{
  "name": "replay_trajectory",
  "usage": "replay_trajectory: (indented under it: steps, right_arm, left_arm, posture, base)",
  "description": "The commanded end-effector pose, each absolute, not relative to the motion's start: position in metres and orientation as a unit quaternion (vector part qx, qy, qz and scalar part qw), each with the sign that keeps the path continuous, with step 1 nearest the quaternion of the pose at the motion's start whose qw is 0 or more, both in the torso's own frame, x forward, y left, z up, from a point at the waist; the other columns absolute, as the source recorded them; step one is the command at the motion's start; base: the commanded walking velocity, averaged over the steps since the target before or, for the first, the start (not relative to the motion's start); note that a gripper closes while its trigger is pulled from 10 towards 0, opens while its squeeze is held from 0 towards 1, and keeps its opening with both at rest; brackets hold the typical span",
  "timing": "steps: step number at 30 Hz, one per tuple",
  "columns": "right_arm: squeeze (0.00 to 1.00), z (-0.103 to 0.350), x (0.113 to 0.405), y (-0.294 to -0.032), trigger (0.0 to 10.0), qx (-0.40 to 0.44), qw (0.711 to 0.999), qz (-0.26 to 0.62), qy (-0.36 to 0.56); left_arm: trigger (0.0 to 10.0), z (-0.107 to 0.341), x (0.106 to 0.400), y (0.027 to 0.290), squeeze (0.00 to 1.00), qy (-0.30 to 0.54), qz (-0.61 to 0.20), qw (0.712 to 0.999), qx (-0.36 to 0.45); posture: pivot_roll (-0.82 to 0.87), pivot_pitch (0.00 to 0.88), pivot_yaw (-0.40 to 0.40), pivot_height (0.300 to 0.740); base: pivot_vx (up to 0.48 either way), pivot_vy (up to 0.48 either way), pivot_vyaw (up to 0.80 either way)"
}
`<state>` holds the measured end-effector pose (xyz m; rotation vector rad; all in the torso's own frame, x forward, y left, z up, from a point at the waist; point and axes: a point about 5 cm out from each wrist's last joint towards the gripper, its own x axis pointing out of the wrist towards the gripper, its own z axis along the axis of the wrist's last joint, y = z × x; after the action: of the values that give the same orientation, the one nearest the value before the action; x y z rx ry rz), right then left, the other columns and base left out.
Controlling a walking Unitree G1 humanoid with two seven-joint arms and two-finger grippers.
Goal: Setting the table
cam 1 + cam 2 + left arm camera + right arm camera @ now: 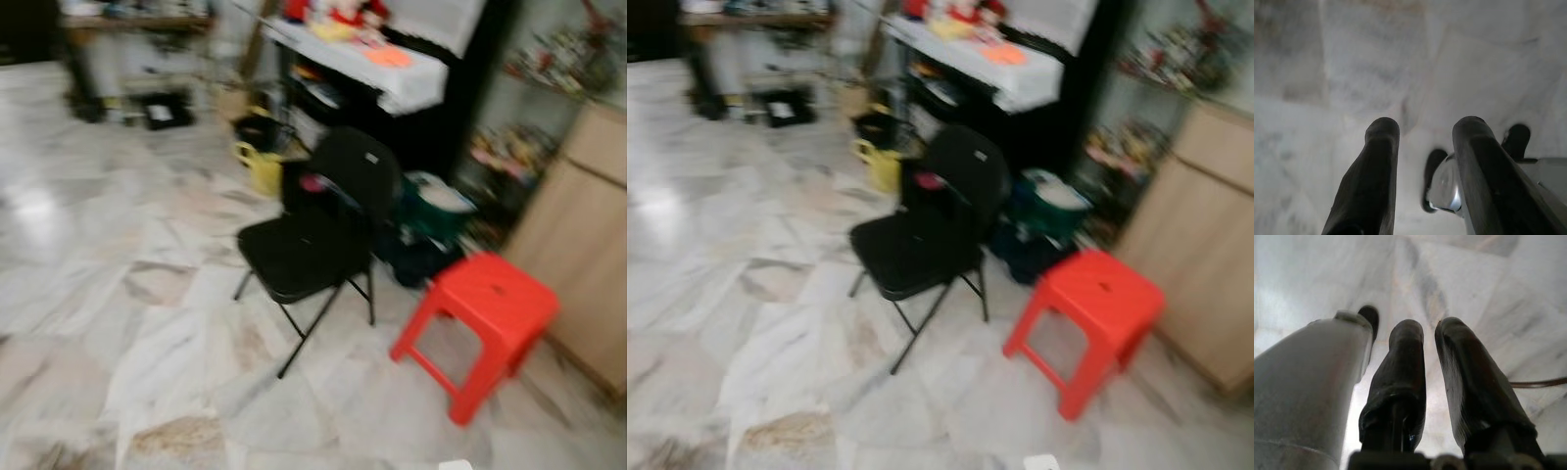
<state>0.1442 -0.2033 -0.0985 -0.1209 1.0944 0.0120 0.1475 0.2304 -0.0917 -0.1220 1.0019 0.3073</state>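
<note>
A table with a white cloth stands at the back of the room, with red and orange things lying on it, all blurred. My left gripper hangs over the marble floor, open, with nothing between its fingers. My right gripper also hangs over the floor, its two black fingers almost touching and holding nothing.
A black folding chair stands mid-room on the marble floor, a red plastic stool to its right. Beyond them are a yellow jug, a green bin and floor clutter. A wooden cabinet lines the right side.
</note>
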Motion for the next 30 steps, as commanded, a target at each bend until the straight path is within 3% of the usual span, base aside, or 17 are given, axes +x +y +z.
replay_trajectory:
  steps: [1, 30]
  right_arm:
    - [0.00, -0.0786, 0.2006, -0.1497, 10.0, 0.121, 0.888, -0.034, 0.443]
    - [0.00, -0.0801, 0.1979, -0.1510, 10.0, 0.107, 0.886, -0.027, 0.450]
  left_arm:
    - [10.0, -0.0977, 0.1139, 0.2450, 0.00, 0.505, 0.087, 0.859, -0.002]
    - [10.0, -0.0985, 0.1114, 0.2444, 0.00, 0.507, 0.087, 0.858, 0.000]
  posture:
    - [0.14, 0.094, -0.053, 0.740]
    - [0.13, 0.056, -0.046, 0.740]
  base:
    - [0.000, 0.000, -0.79]
    - [0.000, 0.000, -0.79]
